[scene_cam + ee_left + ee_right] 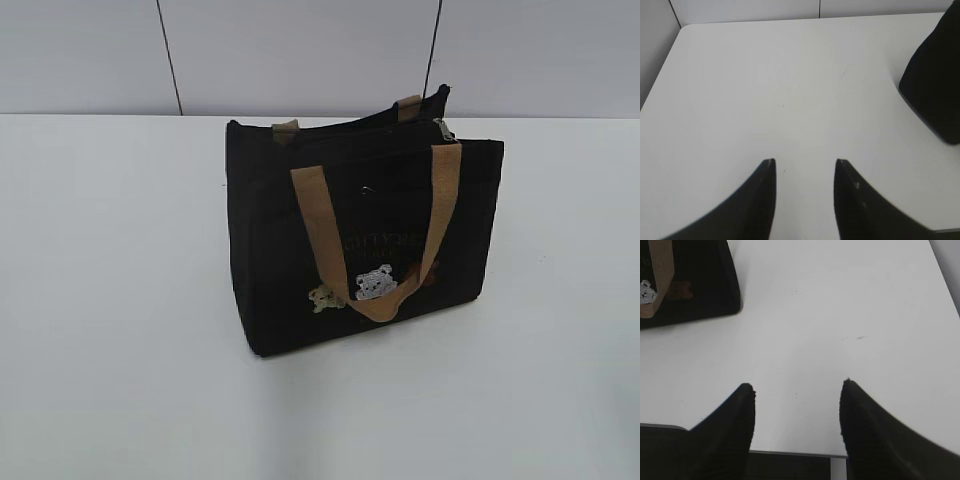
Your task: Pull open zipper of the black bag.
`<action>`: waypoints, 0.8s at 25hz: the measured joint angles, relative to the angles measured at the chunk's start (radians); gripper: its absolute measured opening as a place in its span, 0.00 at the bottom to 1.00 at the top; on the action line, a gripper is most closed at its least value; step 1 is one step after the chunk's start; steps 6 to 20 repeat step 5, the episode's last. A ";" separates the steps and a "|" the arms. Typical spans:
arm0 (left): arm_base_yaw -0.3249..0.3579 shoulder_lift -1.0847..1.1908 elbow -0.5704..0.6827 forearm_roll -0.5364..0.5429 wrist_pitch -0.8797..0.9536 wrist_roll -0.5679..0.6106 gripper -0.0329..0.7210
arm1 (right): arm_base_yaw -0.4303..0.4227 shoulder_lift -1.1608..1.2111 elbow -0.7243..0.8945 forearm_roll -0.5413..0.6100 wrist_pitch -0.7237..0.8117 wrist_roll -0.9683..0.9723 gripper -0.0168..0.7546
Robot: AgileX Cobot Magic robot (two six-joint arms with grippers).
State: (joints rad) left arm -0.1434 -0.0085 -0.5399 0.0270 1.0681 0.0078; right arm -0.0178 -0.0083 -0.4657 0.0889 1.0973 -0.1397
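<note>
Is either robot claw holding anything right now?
Nothing is held. The left gripper and right gripper are both open over bare table, apart from the black bag.

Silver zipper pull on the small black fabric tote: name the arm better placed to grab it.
Right, probably. The silver zipper pull sits at the right end of the black fabric tote's top. Both the right gripper and left gripper hang open and empty over bare white table.

Black bag [935,85]: cut off by frame edge in both wrist views.
Lettering [385,243]: too faint to read.
Zipper [440,128]: pull barely discernible.
</note>
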 joint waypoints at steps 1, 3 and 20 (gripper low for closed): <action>0.000 0.000 0.000 0.000 0.000 0.000 0.43 | 0.000 0.000 0.000 0.000 0.000 0.000 0.56; 0.000 0.000 0.000 -0.001 0.000 0.000 0.43 | 0.000 0.000 0.000 0.000 0.000 0.000 0.56; 0.000 0.000 0.000 -0.001 0.000 0.000 0.43 | 0.000 0.000 0.000 0.000 0.000 0.000 0.56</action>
